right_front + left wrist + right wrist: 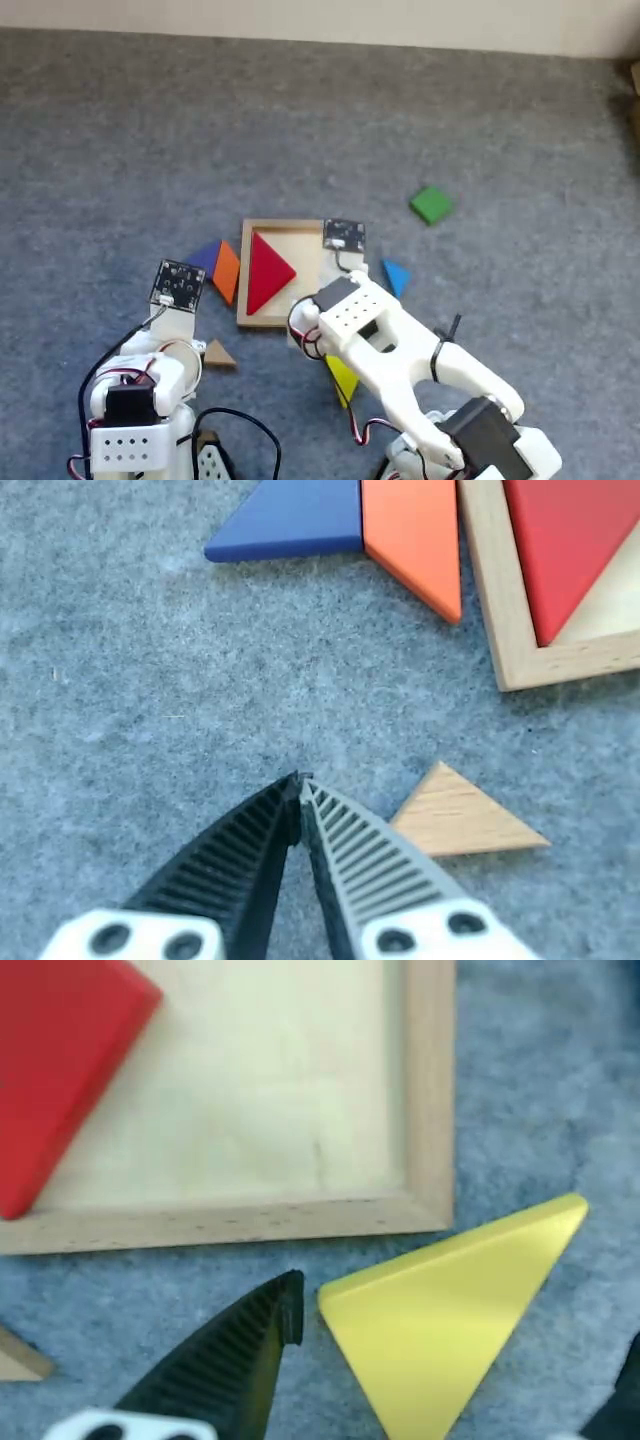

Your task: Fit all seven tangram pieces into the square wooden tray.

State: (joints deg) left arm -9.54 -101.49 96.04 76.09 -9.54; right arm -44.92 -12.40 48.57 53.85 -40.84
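The square wooden tray (pixel 285 224) sits mid-table on the grey felt (pixel 120 150) and holds one piece: the red triangle (pixel 268 272) lies against its left wall, and the rest of the floor is bare wood

The right claw (pixel 460 1340) is spread wide just outside the tray's near right corner. The yellow triangle (pixel 450 1310) lies flat on the felt between its fingers. The dark ribbed finger (pixel 250 1350) stands just beside one edge of the triangle with a thin gap showing, so the claw grips nothing. The yellow triangle is close to the tray's frame but apart from it

The left claw (pixel 300 785) is pinched narrow, tips together and holding nothing, over the felt off the tray's near left corner. The wooden triangle (pixel 462 818) lies just beside those tips without touching them. Beyond it the dark blue piece (pixel 290 520) and the orange piece (pixel 415 535) lie edge to edge, with the orange one right up against the tray's left wall

To the right of the tray lies the light blue triangle (pixel 396 277), and the green square (pixel 432 204) sits well apart, farther out on the felt
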